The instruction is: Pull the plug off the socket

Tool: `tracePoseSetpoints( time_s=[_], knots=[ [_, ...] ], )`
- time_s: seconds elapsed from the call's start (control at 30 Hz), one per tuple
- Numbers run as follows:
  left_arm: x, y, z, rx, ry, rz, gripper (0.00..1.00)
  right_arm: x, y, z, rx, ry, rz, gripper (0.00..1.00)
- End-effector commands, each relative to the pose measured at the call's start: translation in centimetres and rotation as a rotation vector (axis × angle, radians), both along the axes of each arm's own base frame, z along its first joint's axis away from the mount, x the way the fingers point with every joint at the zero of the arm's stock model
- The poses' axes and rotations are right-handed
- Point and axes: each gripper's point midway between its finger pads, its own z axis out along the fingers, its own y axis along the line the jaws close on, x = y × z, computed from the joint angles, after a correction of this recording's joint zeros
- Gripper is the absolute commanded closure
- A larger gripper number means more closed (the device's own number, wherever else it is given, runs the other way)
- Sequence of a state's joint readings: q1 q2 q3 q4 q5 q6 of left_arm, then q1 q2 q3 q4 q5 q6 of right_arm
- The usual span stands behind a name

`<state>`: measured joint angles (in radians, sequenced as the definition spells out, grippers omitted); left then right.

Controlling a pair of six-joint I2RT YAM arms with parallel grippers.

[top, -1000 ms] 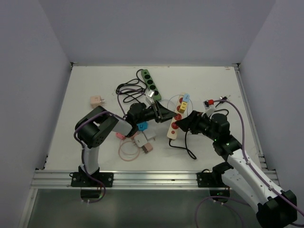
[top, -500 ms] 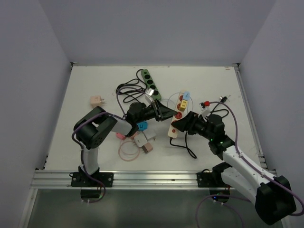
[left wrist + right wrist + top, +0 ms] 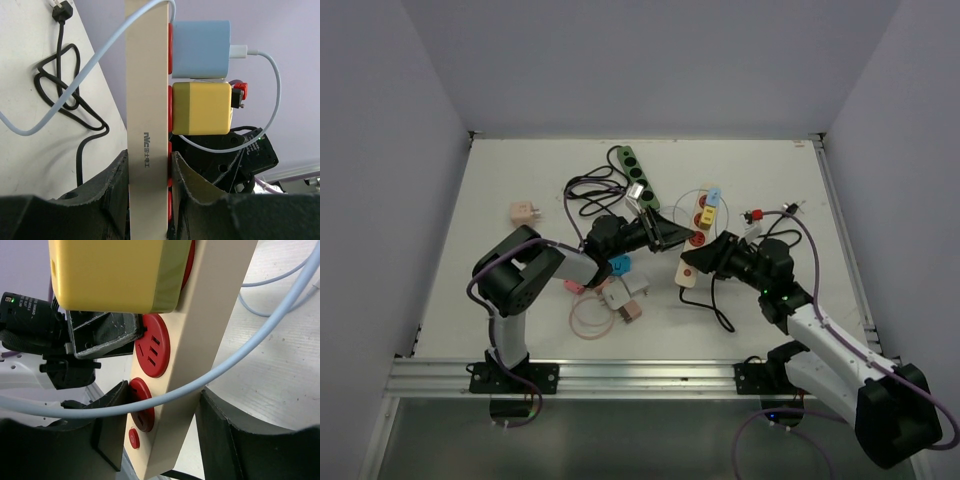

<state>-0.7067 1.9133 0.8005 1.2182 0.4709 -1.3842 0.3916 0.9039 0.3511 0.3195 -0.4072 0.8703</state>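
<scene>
Top external: a white table (image 3: 520,170) stands boxed in by pale lilac walls (image 3: 640,60), with a metal rail (image 3: 640,375) along its near edge. Both arms meet mid-table at a beige strip (image 3: 687,272), which has a yellow plug (image 3: 709,212) and a blue plug (image 3: 715,197) seated in it.

Left wrist: the left gripper (image 3: 148,165) is clamped on the strip's sides just below the yellow plug, with table and wall behind.

Right wrist: the right gripper (image 3: 162,430) straddles the strip's end. It grips the strip.
</scene>
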Motion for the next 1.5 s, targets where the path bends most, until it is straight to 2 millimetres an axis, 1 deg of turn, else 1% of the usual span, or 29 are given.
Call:
tracePoseSetpoints(
  time_s=[0.0,0.07,0.1,0.17,0.2,0.27,0.3,0.33,0.37,0.47,0.5,0.53,0.57,0.6,0.63,0.67,0.7,0.73,0.8,0.9,1.0,1.03,1.1,1.17,1.2,1.27,1.37,1.47],
  knots=[
    [-2.6,2.4,12.1,-0.342,-0.395,0.028,0.84,-0.1,0.2,1.8,-0.035,-0.096,0.035,0.9],
    [-2.7,2.5,11.4,-0.326,-0.386,0.028,0.72,-0.3,-0.2,2.3,-0.069,-0.101,0.03,0.96],
    [-2.7,2.6,11.2,-0.322,-0.381,0.03,0.61,-0.3,-0.5,2.4,-0.099,-0.12,0.03,0.99],
    [-2.8,2.7,10.4,-0.308,-0.371,0.03,0.52,-0.5,-1.0,2.9,-0.136,-0.125,0.021,1.0],
    [-2.8,2.7,10.2,-0.301,-0.369,0.028,0.45,-0.4,-1.3,2.9,-0.156,-0.128,0.008,1.0],
    [-2.9,2.9,9.5,-0.276,-0.362,0.034,0.38,-0.7,-1.8,2.9,-0.207,-0.128,0.012,1.0],
    [-2.9,3.0,9.3,-0.265,-0.363,0.037,0.32,-0.7,-2.0,2.8,-0.235,-0.135,0.014,1.0],
    [-2.9,3.3,9.0,-0.243,-0.363,0.042,0.29,-0.8,-2.1,2.8,-0.251,-0.135,0.02,1.0],
    [-2.9,3.4,8.8,-0.231,-0.364,0.045,0.22,-0.9,-2.3,2.8,-0.27,-0.117,0.021,1.0],
    [-2.6,3.9,7.9,-0.157,-0.361,0.059,0.14,-1.0,-3.0,2.8,-0.333,-0.111,0.024,1.0],
    [-2.7,4.2,8.6,-0.147,-0.381,0.065,0.11,-1.0,-3.2,2.8,-0.357,-0.122,0.028,1.0],
    [-2.3,4.1,7.2,-0.075,-0.372,0.073,0.09,-0.9,-3.4,2.8,-0.374,-0.124,0.02,1.0],
    [-2.1,4.2,6.8,-0.037,-0.372,0.078,0.08,-0.9,-3.6,2.9,-0.39,-0.123,0.018,1.0],
    [-2.1,4.4,7.5,-0.014,-0.388,0.094,0.06,-0.9,-3.8,2.9,-0.409,-0.13,0.019,1.0],
    [-1.5,4.4,5.4,0.094,-0.358,0.104,0.04,-0.7,-4.1,2.9,-0.424,-0.131,0.009,1.0],
    [-1.3,4.5,5.1,0.137,-0.353,0.113,0.02,-0.7,-4.3,3.1,-0.437,-0.134,0.007,1.0],
    [-1.1,5.1,5.8,0.162,-0.363,0.151,0.02,-0.7,-4.4,2.9,-0.456,-0.136,0.015,1.0],
    [-0.9,5.5,4.3,0.245,-0.342,0.159,0.02,-0.7,-4.4,2.9,-0.464,-0.139,0.019,1.0],
    [-0.7,6.5,3.7,0.326,-0.323,0.199,0.02,-0.6,-4.6,2.7,-0.48,-0.141,0.019,1.0],
    [-0.4,7.1,4.1,0.387,-0.332,0.231,0.02,-0.7,-4.0,2.5,-0.466,-0.144,0.05,1.0],
    [-0.1,7.6,2.5,0.474,-0.252,0.248,0.01,-0.6,-3.8,2.2,-0.456,-0.147,0.055,1.0],
    [-0.3,7.7,1.7,0.508,-0.207,0.244,0.01,-0.7,-3.8,2.1,-0.458,-0.15,0.054,1.0],
    [-0.6,7.4,0.9,0.533,-0.168,0.246,0.02,-0.5,-4.1,1.8,-0.467,-0.154,0.043,1.0],
    [-1.2,7.2,-0.2,0.558,-0.096,0.242,0.02,-0.5,-4.2,1.4,-0.478,-0.15,0.041,1.0],
    [-1.4,7.2,-1.0,0.571,-0.041,0.242,0.03,-0.5,-4.4,1.2,-0.486,-0.148,0.035,1.0],
    [-1.8,7.0,-1.9,0.575,-0.005,0.232,0.07,-0.6,-4.4,0.8,-0.491,-0.142,0.039,1.0],
    [-2.1,6.4,-2.6,0.564,0.033,0.207,0.14,-0.7,-4.4,0.0,-0.496,-0.124,0.043,1.0],
    [-2.1,5.9,-2.1,0.552,0.025,0.207,0.15,-0.7,-4.6,-0.3,-0.505,-0.123,0.036,1.0]
  ],
)
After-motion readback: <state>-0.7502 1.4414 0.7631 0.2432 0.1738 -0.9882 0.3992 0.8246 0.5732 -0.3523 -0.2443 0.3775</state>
